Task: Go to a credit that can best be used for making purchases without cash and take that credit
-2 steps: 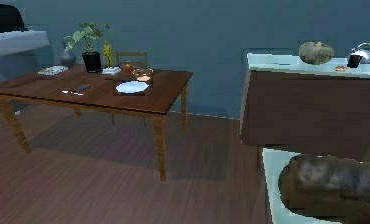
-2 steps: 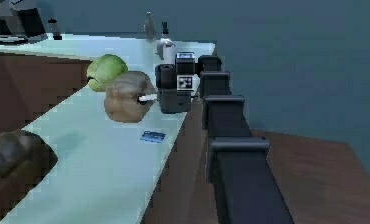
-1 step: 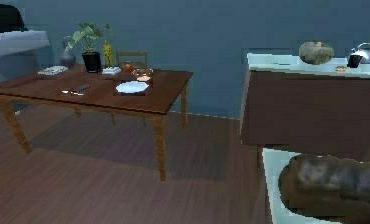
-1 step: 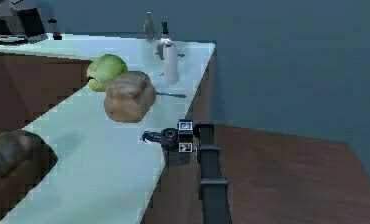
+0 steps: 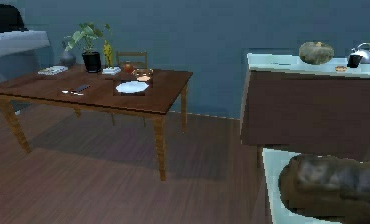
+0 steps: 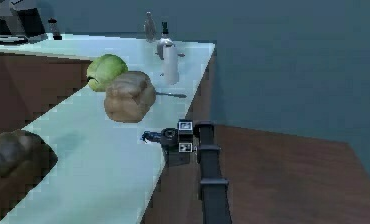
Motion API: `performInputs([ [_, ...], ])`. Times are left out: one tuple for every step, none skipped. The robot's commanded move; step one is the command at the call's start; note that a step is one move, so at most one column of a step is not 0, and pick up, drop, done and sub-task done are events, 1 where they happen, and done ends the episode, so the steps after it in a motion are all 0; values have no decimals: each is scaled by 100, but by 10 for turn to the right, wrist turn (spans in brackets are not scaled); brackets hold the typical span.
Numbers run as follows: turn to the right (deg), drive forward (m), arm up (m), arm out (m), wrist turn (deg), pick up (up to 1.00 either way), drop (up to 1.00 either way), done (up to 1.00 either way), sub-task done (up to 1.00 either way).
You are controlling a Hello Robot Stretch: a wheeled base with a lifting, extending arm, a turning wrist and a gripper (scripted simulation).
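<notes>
At the right edge of the pale counter (image 6: 103, 160), near a round loaf (image 6: 128, 97), the gripper (image 6: 151, 136) is hanging; whether it is holding anything, I cannot tell. On the wooden table (image 5: 103, 98) a flat dark card-like thing (image 5: 76, 90) is lying.

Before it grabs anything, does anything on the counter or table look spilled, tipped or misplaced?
Nothing stands out. On the pale countertop, the round brown bread loaf and green leafy head lie intact, the white bottle stands upright, and the white plate sits flat on the brown wooden table.
</notes>
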Motion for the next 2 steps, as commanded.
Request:
performInputs([
  [0, 0, 10, 0, 0, 0, 0, 0, 0],
  [0, 0, 0, 0, 0, 0, 0, 100, 0],
])
